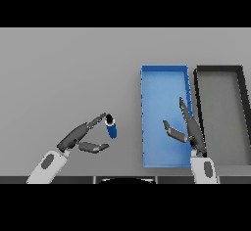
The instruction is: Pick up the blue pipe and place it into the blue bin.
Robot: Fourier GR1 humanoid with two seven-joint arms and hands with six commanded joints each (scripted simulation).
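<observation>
My left hand (81, 138) is hovering open over the grey table (63, 73), fingertips near the blue pipe (112, 126), gripping nothing. The pipe is sitting just left of the blue bin (145, 122). My right hand (188, 129) is hovering open over the bin, holding nothing.

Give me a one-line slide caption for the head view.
Left hand open beside the blue pipe on the grey table; right hand open over the blue bin.

Right hand (188, 129) hangs over the blue bin (162, 76).
</observation>
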